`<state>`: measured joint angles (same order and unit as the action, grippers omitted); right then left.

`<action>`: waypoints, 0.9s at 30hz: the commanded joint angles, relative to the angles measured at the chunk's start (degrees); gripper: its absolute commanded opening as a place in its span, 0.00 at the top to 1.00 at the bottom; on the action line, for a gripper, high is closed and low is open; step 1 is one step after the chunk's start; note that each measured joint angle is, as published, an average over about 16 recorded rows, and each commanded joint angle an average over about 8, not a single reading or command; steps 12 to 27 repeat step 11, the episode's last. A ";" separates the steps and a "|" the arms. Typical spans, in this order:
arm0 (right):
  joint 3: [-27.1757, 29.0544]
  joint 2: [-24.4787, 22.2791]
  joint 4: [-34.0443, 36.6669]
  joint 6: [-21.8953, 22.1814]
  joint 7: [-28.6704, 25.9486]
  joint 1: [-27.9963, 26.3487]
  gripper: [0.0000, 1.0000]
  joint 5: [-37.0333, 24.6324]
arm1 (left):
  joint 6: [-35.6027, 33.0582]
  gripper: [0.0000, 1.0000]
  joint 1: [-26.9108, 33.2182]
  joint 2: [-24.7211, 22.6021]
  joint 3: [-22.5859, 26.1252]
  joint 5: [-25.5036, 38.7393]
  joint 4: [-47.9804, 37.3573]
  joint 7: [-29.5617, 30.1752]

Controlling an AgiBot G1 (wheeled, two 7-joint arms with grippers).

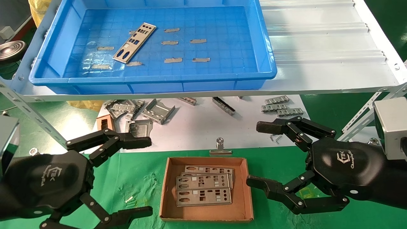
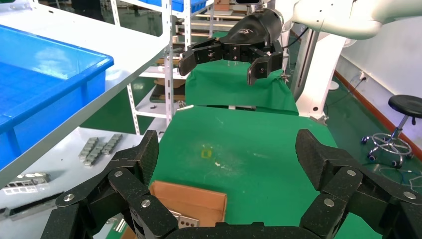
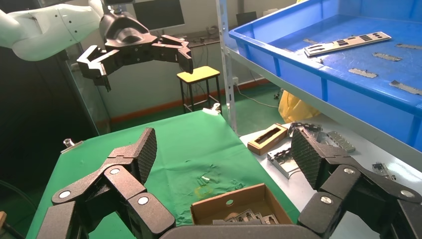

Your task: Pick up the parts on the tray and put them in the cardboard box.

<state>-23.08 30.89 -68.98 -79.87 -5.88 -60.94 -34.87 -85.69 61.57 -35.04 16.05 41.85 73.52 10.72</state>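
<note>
Both sets of jaws are spread wide and nothing is held in either one. The right gripper (image 1: 259, 156) is parked low at the right of the cardboard box (image 1: 165, 190), just off its right wall, and the left gripper (image 1: 148, 175) is hung over the green cloth (image 1: 133, 171) on the box's left. Several parts (image 1: 203, 187) are already stacked inside the box, fanned out a bit so the pile isn't square. One last part (image 1: 134, 42) is seen lying flat and at a slant on the floor of the tray (image 1: 152, 83) up on the white shelf (image 1: 318, 47), with small grey tape strips (image 1: 171, 30) scattered around it, one of them right at its lower end. So the job is probably nearly done, one plate to go. Trouble could be expected at the pickup: the plate is thin and flush against the gridded floor, so it could be slid around instead of lifted, or a strip could be pinched along with it. The tray's raised rim could also be clipped on the way in, and the box could be nudged by the nearby right fingers.
</note>
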 commanded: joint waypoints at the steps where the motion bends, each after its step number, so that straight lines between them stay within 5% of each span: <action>1: 0.00 0.00 0.00 0.00 0.00 0.00 0.00 0.00 | 0.00 0.00 0.00 0.00 0.00 0.00 0.00 0.00; 27: 0.00 0.00 0.00 0.00 0.00 0.00 0.00 0.00 | 0.00 0.00 0.00 0.00 0.00 0.00 0.00 0.00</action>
